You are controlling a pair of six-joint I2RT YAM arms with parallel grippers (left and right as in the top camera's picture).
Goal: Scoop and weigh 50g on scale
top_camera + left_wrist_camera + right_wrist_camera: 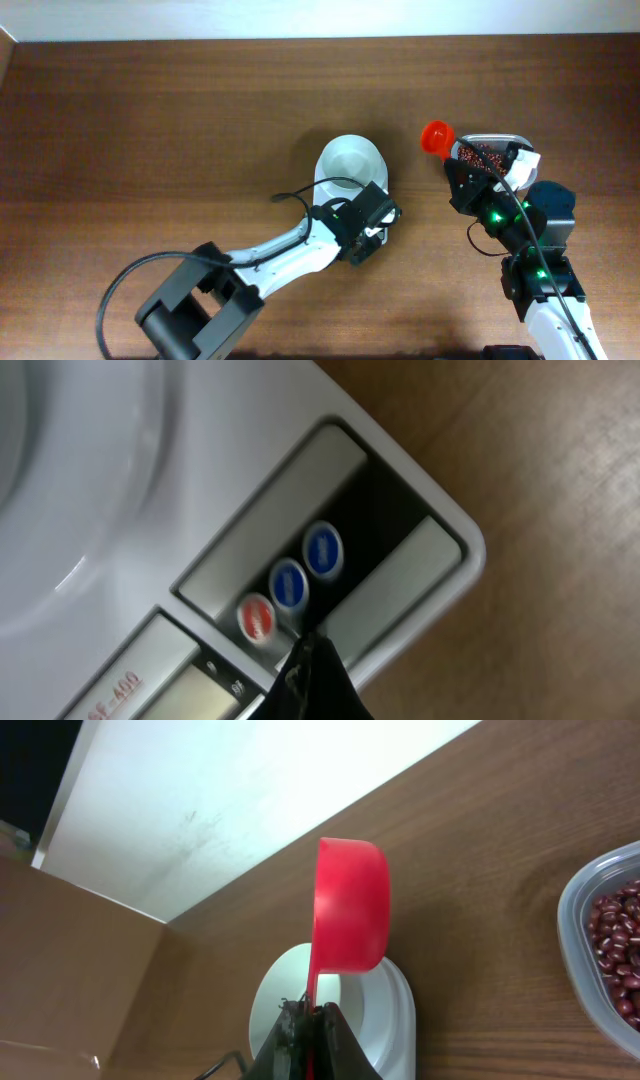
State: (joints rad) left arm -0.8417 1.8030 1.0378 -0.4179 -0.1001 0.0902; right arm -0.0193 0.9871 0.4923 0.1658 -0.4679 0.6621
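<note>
Left gripper (308, 647): jaws closed, nothing between them; the dark tip sits over the control panel of the scale (200, 480), just beside the row of three round buttons, the red button (257, 620) nearest, then the two blue buttons (305, 566). Cannot tell whether the tip actually touches a button. Grey LCD display (190, 685) is partly visible at the lower left of the left wrist view; any reading is illegible. Overhead: the left gripper (372, 228) lies over the near end of the scale (352, 163), and the round white bowl (350, 150) on the scale shows a plain white interior. Right gripper (312, 1013): jaws closed on the handle of the red measuring scoop (350, 905), the handle pinched between the fingertips and the cup standing above them, held upright with its outer wall facing the wrist camera; cannot tell whether the cup holds anything. Overhead: the right gripper (458, 165) is right of the scale and apart from it, with the scoop (437, 136) held between the bowl and the clear plastic tub (505, 139). The red-brown beans (485, 155) are in that tub, on the right side of the wooden table (150, 120); in the right wrist view the beans (615, 935) lie heaped inside the tub's clear rim (574, 910). Scale and tub are near each other, not touching.
</note>
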